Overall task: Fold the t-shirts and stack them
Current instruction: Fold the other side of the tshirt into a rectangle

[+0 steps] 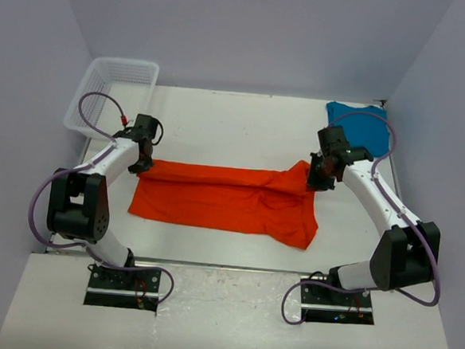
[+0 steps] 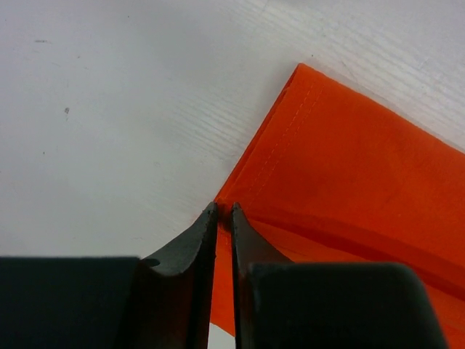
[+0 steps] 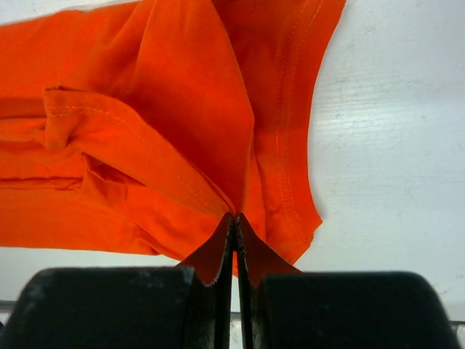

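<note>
The orange-red t-shirt [image 1: 223, 196] lies stretched across the middle of the table, folded lengthwise. My left gripper [image 1: 143, 162] is shut on its far left corner; in the left wrist view the gripper [image 2: 224, 209] pinches the cloth edge [image 2: 341, 160]. My right gripper [image 1: 320, 177] is shut on the shirt's far right corner, which is lifted; in the right wrist view the gripper [image 3: 235, 216] pinches bunched orange cloth [image 3: 182, 109]. The teal-blue t-shirt [image 1: 362, 124] lies folded at the back right corner.
A white mesh basket [image 1: 114, 94] stands at the back left, just beyond my left arm. Walls close the table at the back and both sides. Bare white table [image 1: 236, 127] lies behind the orange shirt.
</note>
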Action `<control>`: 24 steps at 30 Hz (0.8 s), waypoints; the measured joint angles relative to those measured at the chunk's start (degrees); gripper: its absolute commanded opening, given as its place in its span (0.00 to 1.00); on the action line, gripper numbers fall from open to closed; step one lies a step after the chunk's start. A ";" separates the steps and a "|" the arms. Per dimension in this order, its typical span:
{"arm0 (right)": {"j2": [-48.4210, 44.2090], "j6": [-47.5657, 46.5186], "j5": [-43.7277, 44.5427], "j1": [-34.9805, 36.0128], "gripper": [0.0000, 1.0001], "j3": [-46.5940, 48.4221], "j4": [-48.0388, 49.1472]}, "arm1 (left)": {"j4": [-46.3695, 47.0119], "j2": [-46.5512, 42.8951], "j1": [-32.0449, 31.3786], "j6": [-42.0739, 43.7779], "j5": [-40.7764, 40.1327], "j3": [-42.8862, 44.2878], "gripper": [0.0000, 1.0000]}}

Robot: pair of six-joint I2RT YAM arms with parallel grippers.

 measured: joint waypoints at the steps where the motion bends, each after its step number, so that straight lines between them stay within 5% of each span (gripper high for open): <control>1: -0.09 0.13 0.02 0.28 0.00 -0.46 0.04 | -0.04 0.00 0.00 -0.26 -0.11 -0.28 0.21; 3: -0.44 0.59 0.04 0.94 0.00 -1.57 0.26 | -0.17 0.00 -0.02 -1.33 -0.15 -0.90 0.25; 5: -1.09 1.55 0.22 2.19 0.15 -3.32 0.07 | -0.37 -0.46 -0.02 -2.25 -0.09 -1.60 0.49; 6: -1.53 2.21 0.72 2.99 0.36 -4.07 -0.09 | -0.74 -1.05 -0.02 -2.93 -0.04 -1.97 0.70; 11: -7.26 4.83 2.89 7.39 0.49 -5.79 -2.99 | -2.73 -8.24 -1.25 -7.37 -1.75 -2.49 0.77; 14: -11.23 5.35 3.87 7.80 0.55 -4.35 -4.94 | -3.17 -13.60 -4.24 -8.50 -4.44 -1.40 0.68; 15: -11.69 5.35 3.96 7.80 0.64 -3.52 -4.85 | -2.93 -14.23 -5.07 -8.52 -4.52 -0.39 0.52; 16: -11.72 5.22 3.74 7.72 0.63 -2.67 -4.52 | -2.51 -14.12 -5.84 -8.48 -4.31 0.87 0.35; 17: -10.71 4.57 3.50 7.63 0.39 -1.25 -4.48 | -2.08 -13.09 -6.47 -7.76 -3.32 2.91 0.12; 18: -8.90 3.56 3.23 7.61 0.17 0.74 -4.46 | -1.62 -11.50 -6.73 -7.58 -2.27 4.66 0.00; 19: -6.71 2.99 3.04 7.61 0.00 2.86 -4.24 | -1.07 -9.14 -6.93 -7.08 -1.09 6.56 0.00; 24: 11.10 1.42 -0.57 7.61 0.00 13.60 2.19 | 2.01 3.67 -7.10 -4.33 6.84 9.90 0.00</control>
